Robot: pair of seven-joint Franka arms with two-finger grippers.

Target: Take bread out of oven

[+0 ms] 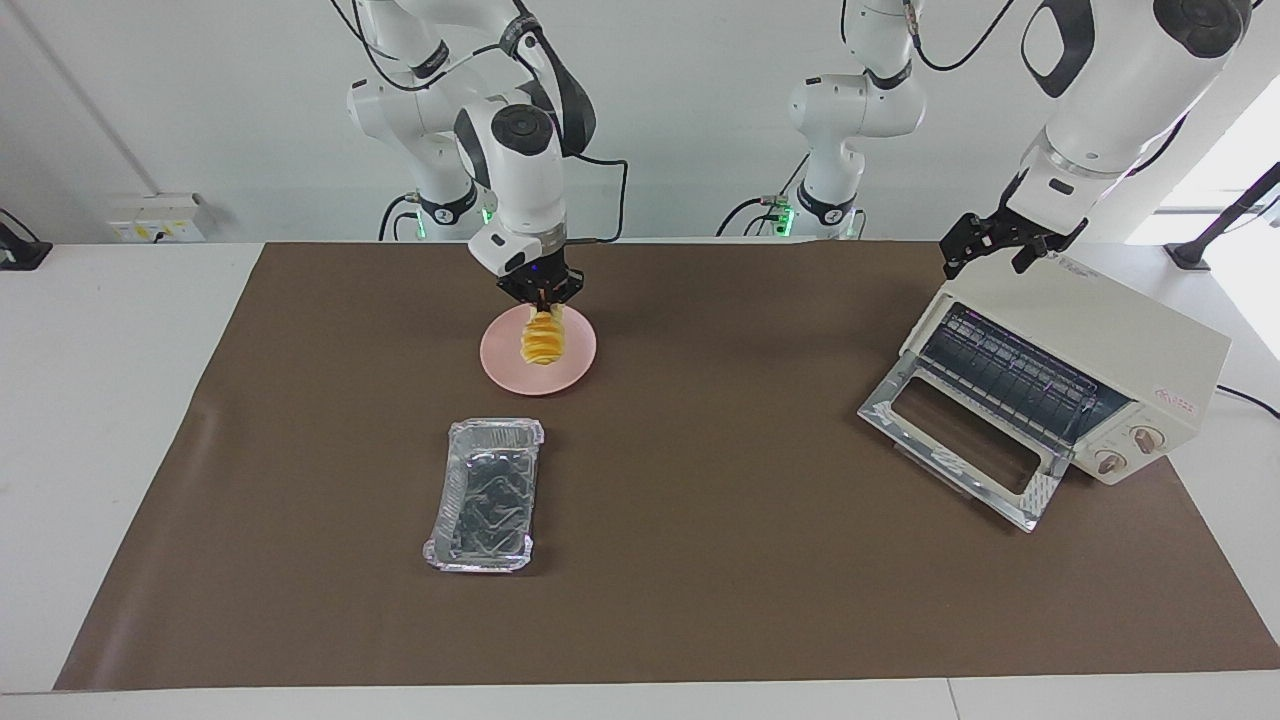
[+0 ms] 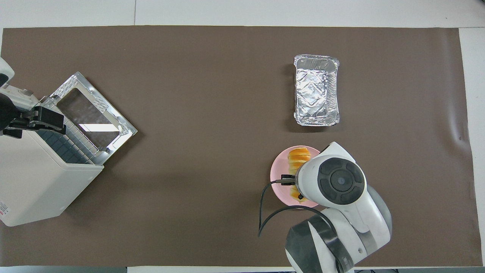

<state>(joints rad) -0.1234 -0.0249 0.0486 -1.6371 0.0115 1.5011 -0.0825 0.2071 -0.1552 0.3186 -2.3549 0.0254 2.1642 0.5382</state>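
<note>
- right gripper point(image 1: 541, 296) clenched on bread point(image 1: 542, 338), over pink plate point(image 1: 500, 360)
- left gripper point(image 1: 1000, 240) waits released over oven point(image 1: 1130, 335) top, door down
- foil tray point(image 1: 485, 495) farther out, bare surface point(image 1: 720, 520) between

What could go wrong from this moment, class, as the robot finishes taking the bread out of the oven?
1. The right gripper is down at the bread over the pink plate; a careless lift might drag the loaf off the plate.
2. The oven door lies open toward the table's middle, where a passing arm could strike it.
3. The left gripper sits at the oven's top and could nudge the oven when it moves.
</note>
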